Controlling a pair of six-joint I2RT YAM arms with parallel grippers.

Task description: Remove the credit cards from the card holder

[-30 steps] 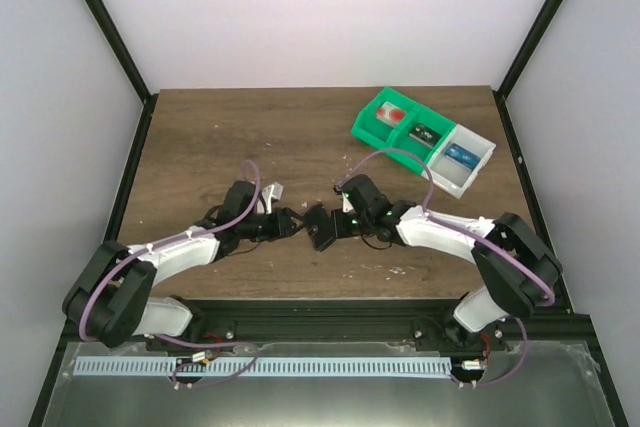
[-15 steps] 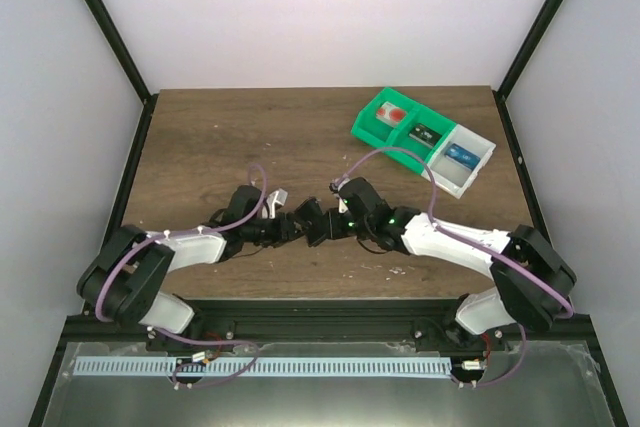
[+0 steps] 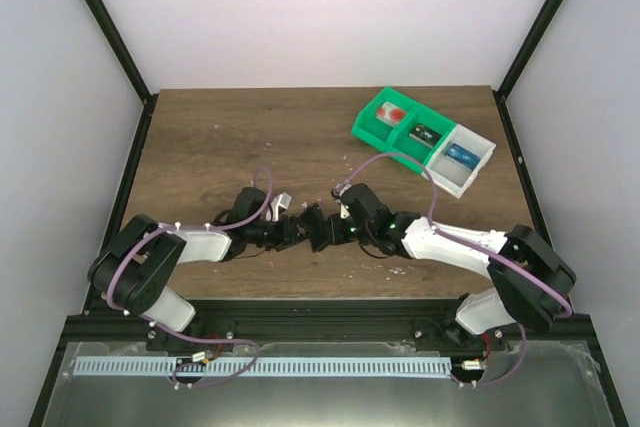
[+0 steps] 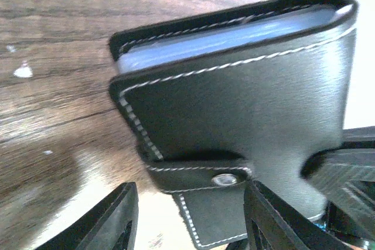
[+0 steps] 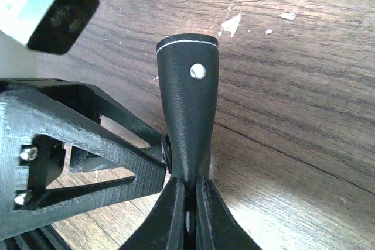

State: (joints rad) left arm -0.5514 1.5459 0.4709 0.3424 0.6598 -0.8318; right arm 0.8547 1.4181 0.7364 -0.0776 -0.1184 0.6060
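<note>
The card holder (image 3: pixel 320 230) is a black stitched wallet held off the wood between the two arms. In the left wrist view it (image 4: pixel 246 103) fills the frame, with a pale blue layer (image 4: pixel 234 36) between its covers and a snap tab (image 4: pixel 205 177) hanging down. My left gripper (image 4: pixel 190 218) is open, with one finger on each side of the tab. In the top view it (image 3: pixel 297 231) sits just left of the holder. My right gripper (image 5: pixel 190 197) is shut on the holder's lower edge (image 5: pixel 187 115). In the top view it (image 3: pixel 338 231) sits just right of the holder.
A green and white compartment tray (image 3: pixel 380 134) with cards in its sections stands at the back right. White flecks (image 5: pixel 231 26) lie on the wooden table (image 3: pixel 220 137). The left arm's finger (image 5: pixel 88 144) crosses the right wrist view, touching the holder's side.
My left gripper has come down to the holder's tab. My right gripper has risen slightly with the holder still in it.
</note>
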